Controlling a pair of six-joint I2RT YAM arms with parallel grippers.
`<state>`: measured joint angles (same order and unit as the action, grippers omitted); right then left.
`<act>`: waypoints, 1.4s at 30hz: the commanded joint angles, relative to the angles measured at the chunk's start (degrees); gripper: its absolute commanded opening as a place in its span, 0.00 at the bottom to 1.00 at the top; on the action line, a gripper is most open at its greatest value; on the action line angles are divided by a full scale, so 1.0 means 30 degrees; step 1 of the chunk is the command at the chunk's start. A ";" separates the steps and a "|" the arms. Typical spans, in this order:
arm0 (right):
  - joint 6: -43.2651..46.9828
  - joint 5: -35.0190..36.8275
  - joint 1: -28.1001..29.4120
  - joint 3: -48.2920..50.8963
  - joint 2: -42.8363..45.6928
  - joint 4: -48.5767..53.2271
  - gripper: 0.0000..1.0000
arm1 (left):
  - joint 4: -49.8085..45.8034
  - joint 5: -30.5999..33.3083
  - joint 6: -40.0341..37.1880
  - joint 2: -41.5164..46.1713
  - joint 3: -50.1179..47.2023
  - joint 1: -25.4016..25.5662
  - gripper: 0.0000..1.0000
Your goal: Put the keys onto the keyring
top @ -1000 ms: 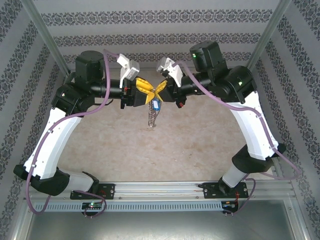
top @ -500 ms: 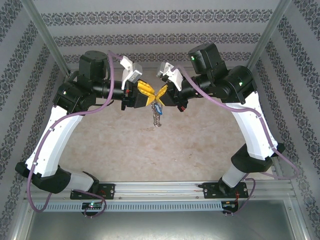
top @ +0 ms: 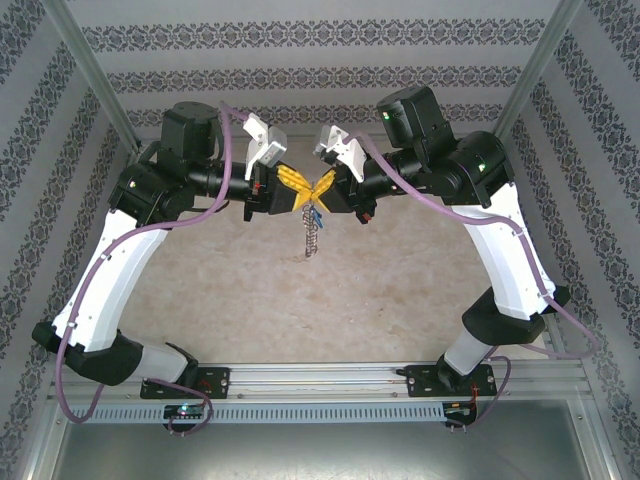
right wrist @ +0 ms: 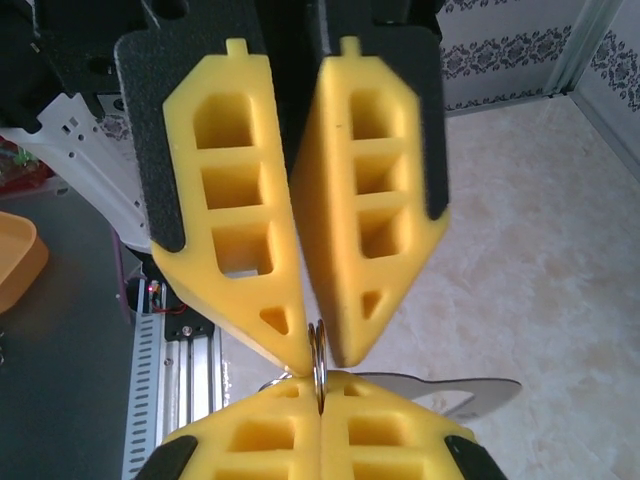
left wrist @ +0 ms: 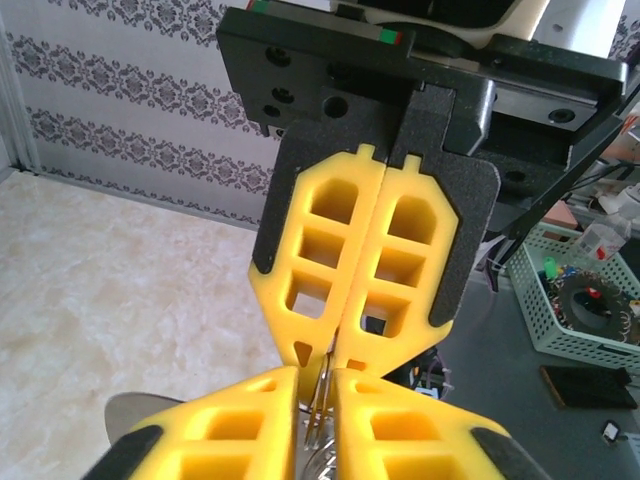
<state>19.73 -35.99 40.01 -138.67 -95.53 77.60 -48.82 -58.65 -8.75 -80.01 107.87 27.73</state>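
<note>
Both my arms are raised over the beige marbled table top point(top: 400, 290), wrists turned inward so that the two tools meet tip to tip in mid-air, near the patterned back wall point(top: 320, 75).

Left gripper point(top: 296, 190): the yellow foam fingers are drawn together on the keyring point(top: 311, 236) — a thin grey metal loop with small grey metal pieces strung along it. In the left wrist view the keyring point(left wrist: 322, 398) runs up through the narrow slot at the left gripper point(left wrist: 317, 374), between my own two fingertips. In the right wrist view the left gripper point(right wrist: 320, 357) shows as a narrow V, its tips closed against the wire from either side.

Right gripper point(top: 318, 192): fingers pressed together, also pinching the loop. In the right wrist view the keyring point(right wrist: 318, 368) rises out of the seam at the right gripper point(right wrist: 320, 388). In the left wrist view the right gripper point(left wrist: 330, 355) faces the camera with no gap visible between its pads, the wire at its tips.

The two grips sit just beside each other at the top of the loop. The rest of the keyring hangs down from the pinch.

The key point(top: 314, 212) — tiny, blue plastic head, short silver shaft — hangs just below the right gripper's tips, against the upper part of the loop. I cannot tell whether it is threaded on the wire.
</note>
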 commanded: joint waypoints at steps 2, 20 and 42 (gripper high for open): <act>0.0222 -0.0869 0.0228 -0.0174 0.0332 -0.0734 0.00 | 0.0201 -0.0412 -0.0250 -0.0163 0.0203 0.0214 0.05; -0.3000 -0.2245 -0.1549 0.7592 0.5306 -0.6747 0.23 | 0.8018 -0.2707 0.5209 0.0757 -0.1990 -0.0662 0.00; -0.7732 -0.5549 -0.2907 1.1703 0.6441 -1.3960 0.21 | 1.6890 -0.3888 1.1872 0.1411 -0.4709 -0.1002 0.00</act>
<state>-1.23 -50.26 31.59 -104.49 -76.75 40.18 -4.99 -68.84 23.40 -77.52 94.21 25.36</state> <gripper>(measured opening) 0.209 0.043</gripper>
